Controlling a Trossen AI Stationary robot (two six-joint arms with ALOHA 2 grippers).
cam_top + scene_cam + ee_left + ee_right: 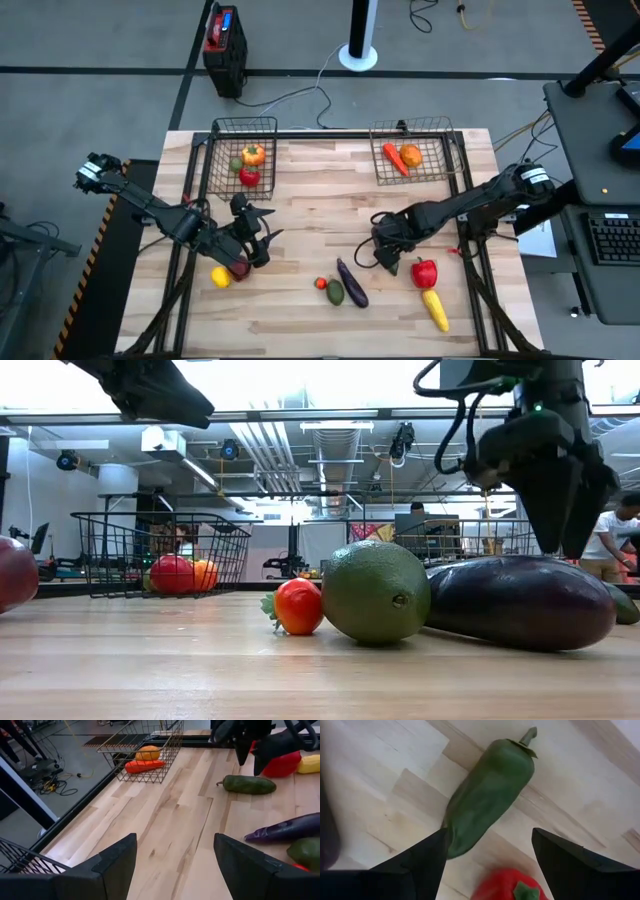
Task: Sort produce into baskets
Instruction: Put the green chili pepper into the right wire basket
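Your right gripper, jaws open, hangs directly over the green pepper; its long axis runs slantwise between the fingers. Left gripper also open.

On the wooden surface, two wire baskets sit along the far edge. The left basket holds a small green piece, an orange-yellow one and a red one; the right basket holds a carrot and an orange. The left pincer hovers near a red apple and a lemon. The right pincer is beside a red pepper, with a corn cob just below it. Mid-surface lie a purple eggplant, a green fruit and a small tomato.
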